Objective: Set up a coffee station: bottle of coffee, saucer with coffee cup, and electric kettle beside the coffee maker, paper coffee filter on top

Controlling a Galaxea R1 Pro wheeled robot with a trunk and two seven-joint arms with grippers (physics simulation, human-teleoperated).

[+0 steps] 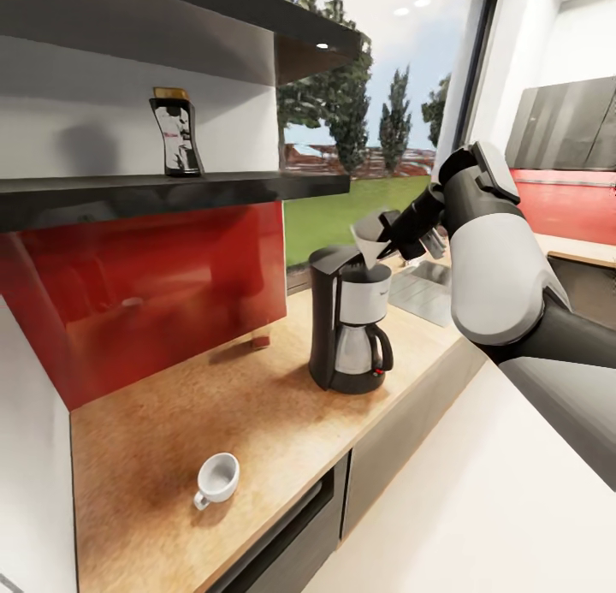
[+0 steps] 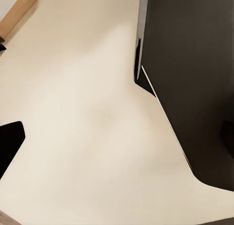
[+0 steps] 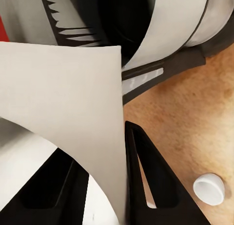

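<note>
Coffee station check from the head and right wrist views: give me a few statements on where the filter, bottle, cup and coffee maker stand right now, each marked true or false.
1. The right gripper holds the paper coffee filter just above the coffee maker. True.
2. The bottle of coffee stands on the countertop beside the coffee maker. False: it is on the kitchen shelf.
3. The coffee cup sits on a saucer. False: it stands directly on the kitchen countertop.
4. The coffee maker stands upright on the countertop. True.
5. The cup lies tipped on its side. False: it is upright, mouth up.
</note>
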